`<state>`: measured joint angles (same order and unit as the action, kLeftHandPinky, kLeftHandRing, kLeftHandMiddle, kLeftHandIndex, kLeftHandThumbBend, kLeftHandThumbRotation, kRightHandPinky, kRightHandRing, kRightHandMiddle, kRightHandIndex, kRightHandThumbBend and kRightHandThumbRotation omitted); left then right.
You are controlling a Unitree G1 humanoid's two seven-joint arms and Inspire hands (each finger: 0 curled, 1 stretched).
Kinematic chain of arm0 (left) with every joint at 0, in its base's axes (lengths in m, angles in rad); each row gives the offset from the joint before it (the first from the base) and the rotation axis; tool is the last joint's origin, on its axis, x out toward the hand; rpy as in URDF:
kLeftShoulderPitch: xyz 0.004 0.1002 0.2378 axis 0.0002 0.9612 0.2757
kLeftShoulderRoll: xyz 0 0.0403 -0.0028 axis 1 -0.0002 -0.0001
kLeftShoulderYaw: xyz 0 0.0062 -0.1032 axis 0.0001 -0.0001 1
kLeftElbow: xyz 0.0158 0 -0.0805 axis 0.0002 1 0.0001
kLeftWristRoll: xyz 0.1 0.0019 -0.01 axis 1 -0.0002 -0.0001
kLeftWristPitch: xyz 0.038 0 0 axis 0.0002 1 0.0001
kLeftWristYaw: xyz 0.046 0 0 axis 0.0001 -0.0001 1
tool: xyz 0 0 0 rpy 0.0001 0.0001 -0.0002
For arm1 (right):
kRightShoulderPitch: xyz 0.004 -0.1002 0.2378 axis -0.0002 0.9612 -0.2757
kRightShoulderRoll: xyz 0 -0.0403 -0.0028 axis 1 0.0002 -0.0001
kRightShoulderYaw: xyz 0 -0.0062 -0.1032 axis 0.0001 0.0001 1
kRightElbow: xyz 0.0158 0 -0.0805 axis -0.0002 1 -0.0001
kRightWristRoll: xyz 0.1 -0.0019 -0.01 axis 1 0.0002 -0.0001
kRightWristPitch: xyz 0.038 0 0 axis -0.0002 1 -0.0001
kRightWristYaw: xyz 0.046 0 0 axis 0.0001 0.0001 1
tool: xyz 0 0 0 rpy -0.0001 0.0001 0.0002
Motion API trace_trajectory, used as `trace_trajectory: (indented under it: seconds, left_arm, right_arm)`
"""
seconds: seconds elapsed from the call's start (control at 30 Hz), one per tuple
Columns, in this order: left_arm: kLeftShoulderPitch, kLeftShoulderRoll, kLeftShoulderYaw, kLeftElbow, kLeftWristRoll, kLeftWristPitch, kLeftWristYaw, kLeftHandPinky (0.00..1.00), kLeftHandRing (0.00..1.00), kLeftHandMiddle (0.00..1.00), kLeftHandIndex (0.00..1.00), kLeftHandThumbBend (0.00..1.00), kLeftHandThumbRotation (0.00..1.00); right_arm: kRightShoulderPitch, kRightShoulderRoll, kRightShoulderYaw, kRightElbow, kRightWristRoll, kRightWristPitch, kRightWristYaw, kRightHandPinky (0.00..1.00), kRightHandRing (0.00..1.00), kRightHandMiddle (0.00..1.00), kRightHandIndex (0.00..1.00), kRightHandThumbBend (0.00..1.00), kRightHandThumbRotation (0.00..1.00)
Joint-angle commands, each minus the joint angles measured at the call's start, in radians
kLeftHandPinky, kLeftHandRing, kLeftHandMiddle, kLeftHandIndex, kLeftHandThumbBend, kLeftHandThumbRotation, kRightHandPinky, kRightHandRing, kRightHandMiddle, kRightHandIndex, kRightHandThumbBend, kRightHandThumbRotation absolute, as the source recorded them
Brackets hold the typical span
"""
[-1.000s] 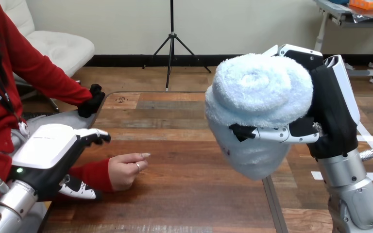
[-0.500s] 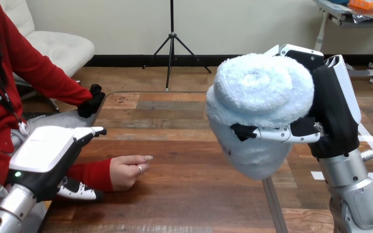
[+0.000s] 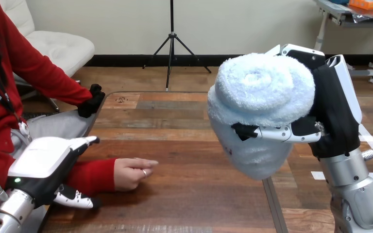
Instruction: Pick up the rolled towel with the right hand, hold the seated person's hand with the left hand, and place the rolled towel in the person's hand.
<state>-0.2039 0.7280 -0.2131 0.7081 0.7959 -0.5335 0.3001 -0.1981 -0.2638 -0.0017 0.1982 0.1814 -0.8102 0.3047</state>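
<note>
Fingers (image 3: 272,133) of the right hand (image 3: 330,111) wrap the rolled towel (image 3: 260,92); the left hand (image 3: 41,160), fingers spread, should gently cup the person's hand (image 3: 128,172).

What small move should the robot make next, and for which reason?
Probably ease the left hand forward to the person's hand, which lies on the table ahead of its open fingers. The right hand already grips the rolled towel, raised and apart from the person.
</note>
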Motion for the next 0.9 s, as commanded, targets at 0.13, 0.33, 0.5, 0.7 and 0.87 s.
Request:
trace_trajectory:
  seconds: [0.13, 0.33, 0.5, 0.7, 0.87]
  left_arm:
    - [-0.149, -0.014, -0.045, 0.092, -0.004, 0.016, -0.02, 0.78, 0.85, 0.89, 0.9, 1.0, 0.39]
    - [-0.195, -0.03, -0.073, 0.152, -0.001, 0.025, -0.033, 0.77, 0.85, 0.88, 0.9, 1.0, 0.41]
    - [-0.228, -0.039, -0.095, 0.194, -0.001, 0.018, -0.032, 0.75, 0.84, 0.88, 0.9, 1.0, 0.37]
    - [-0.278, -0.058, -0.127, 0.252, 0.006, 0.029, -0.039, 0.73, 0.82, 0.86, 0.88, 1.0, 0.37]
    - [-0.309, -0.074, -0.142, 0.294, 0.001, 0.036, -0.048, 0.73, 0.81, 0.86, 0.87, 1.0, 0.35]
  right_arm:
    - [-0.038, 0.02, -0.017, -0.049, 0.014, -0.005, -0.001, 0.03, 0.06, 0.1, 0.07, 0.53, 0.0]
    - [-0.032, 0.02, -0.019, -0.053, 0.009, -0.005, -0.002, 0.03, 0.06, 0.09, 0.06, 0.52, 0.0]
    - [-0.025, 0.023, -0.019, -0.063, 0.008, -0.002, -0.003, 0.03, 0.06, 0.09, 0.07, 0.53, 0.0]
    - [-0.019, 0.024, -0.018, -0.066, 0.009, -0.006, -0.001, 0.03, 0.06, 0.09, 0.07, 0.54, 0.0]
    - [-0.014, 0.028, -0.019, -0.072, 0.007, -0.007, -0.003, 0.03, 0.06, 0.09, 0.07, 0.55, 0.0]
